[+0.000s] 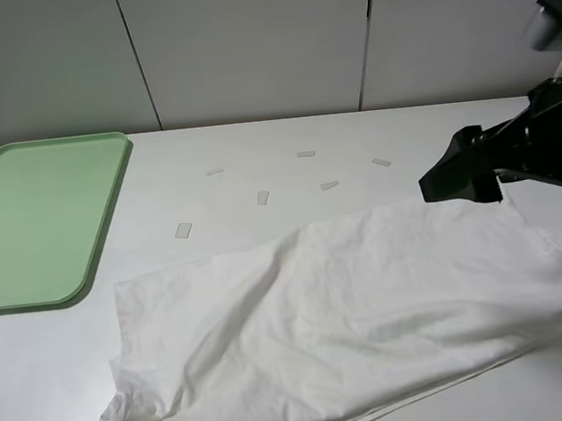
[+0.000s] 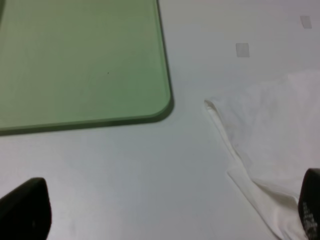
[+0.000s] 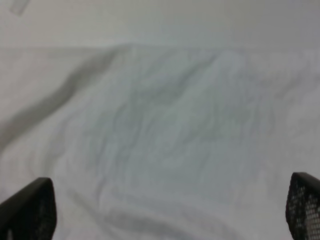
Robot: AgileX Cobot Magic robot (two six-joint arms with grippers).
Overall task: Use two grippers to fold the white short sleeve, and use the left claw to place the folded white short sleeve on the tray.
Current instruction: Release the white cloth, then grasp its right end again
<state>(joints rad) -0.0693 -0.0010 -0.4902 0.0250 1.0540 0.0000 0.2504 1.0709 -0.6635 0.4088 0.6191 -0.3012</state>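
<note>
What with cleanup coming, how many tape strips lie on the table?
6 tape strips: far row left, middle, right; nearer row left, middle, right, just beyond the white short sleeve, which may hide more.

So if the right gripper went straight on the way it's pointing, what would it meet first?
Most likely the white short sleeve: the right gripper, jaws open, points down at its wrinkled cloth, with nothing between. Exact depth is unclear.
</note>
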